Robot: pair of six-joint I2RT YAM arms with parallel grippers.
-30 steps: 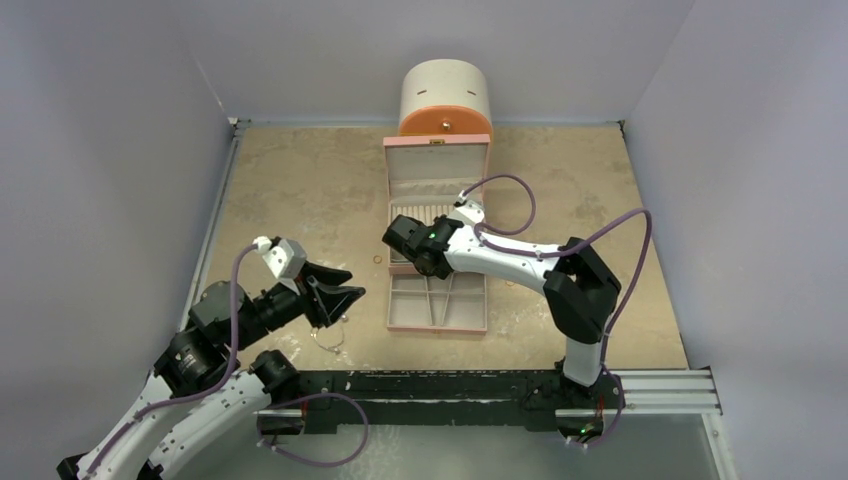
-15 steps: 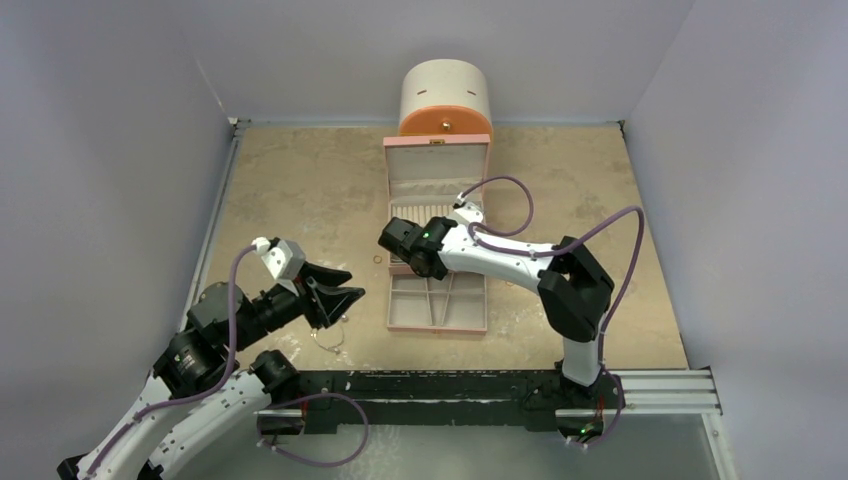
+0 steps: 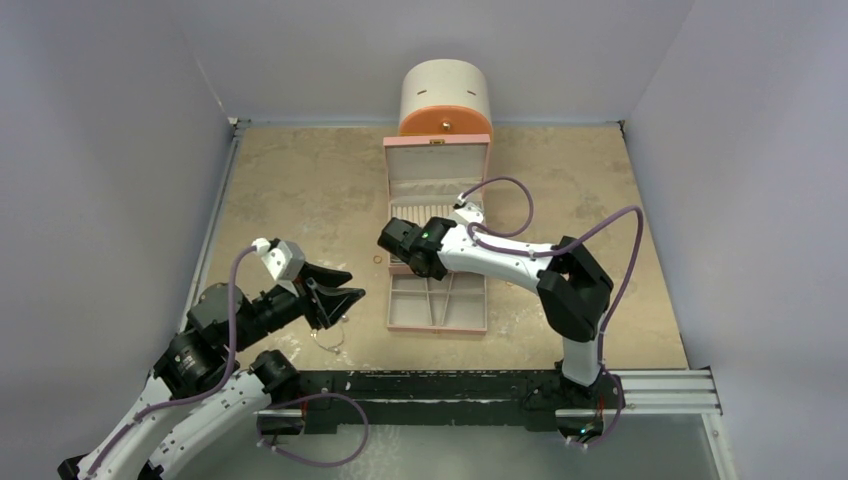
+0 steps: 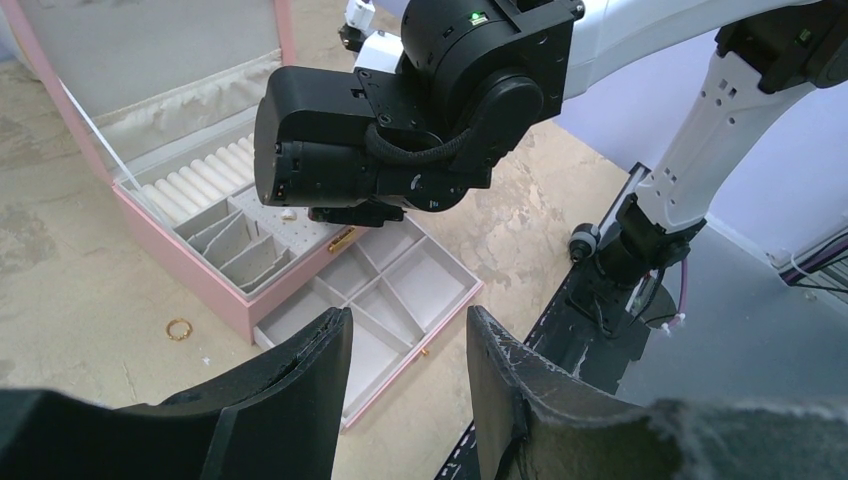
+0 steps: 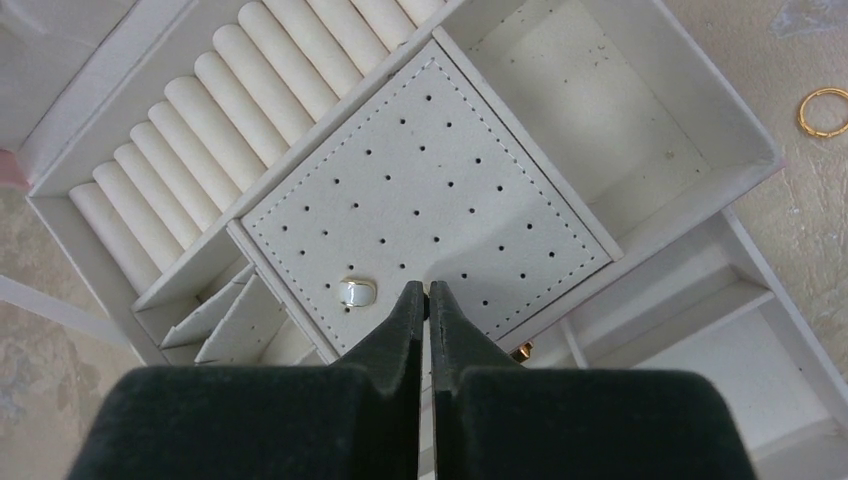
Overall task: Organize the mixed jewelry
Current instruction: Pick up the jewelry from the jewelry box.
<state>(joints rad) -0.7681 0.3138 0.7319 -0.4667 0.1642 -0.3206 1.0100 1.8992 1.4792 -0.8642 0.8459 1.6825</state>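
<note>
Bench [image 3: 300, 190]: mottled beige top, walled on three sides. Black rail [image 3: 450, 385] runs along the near edge.
Directly on it:
- round cream-and-orange cabinet [image 3: 445, 95], far edge, centre
- pink jewelry box [image 3: 437, 165], lid open, just in front of the cabinet, with its drawer [image 3: 437, 312] pulled out toward the rail
- small gold ring [image 3: 377, 259], just left of the box
- thin wire bangle [image 3: 328, 338], near left, well apart from the ring

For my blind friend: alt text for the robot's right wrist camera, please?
The right gripper, dark and shut, hangs over the perforated cream panel of an open jewelry box. A small pale stud sits on the panel; a gold ring lies outside on the table.
</note>
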